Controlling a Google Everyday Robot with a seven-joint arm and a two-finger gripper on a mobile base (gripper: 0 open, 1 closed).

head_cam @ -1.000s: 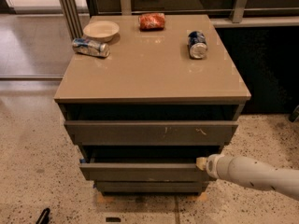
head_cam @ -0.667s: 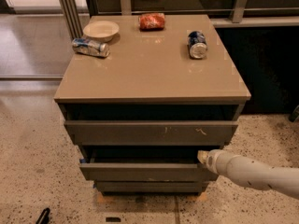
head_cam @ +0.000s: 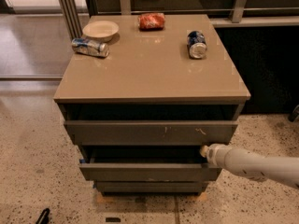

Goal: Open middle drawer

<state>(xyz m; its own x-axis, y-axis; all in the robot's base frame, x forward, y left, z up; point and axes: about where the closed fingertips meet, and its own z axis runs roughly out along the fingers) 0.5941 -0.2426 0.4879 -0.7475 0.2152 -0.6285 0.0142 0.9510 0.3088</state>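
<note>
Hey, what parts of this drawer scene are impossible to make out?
Inside the middle drawer: camera view, dark shadow under the top drawer front.
The gripper, at the middle drawer's right end: its contact is lost in that shadow.
The arm: cut off by the right edge.
The lowest drawer front: mostly hidden behind the middle drawer.

The cabinet [head_cam: 149, 73] has three drawer fronts: one top front [head_cam: 149, 132], one middle drawer [head_cam: 145, 172], one lowest front [head_cam: 149, 187]. On the cabinet top: three cans (left can [head_cam: 90, 47], right can [head_cam: 196, 44], red can), one bowl [head_cam: 100, 30]. One gripper [head_cam: 204, 151] is at the cabinet's right side, level with the middle drawer
</note>
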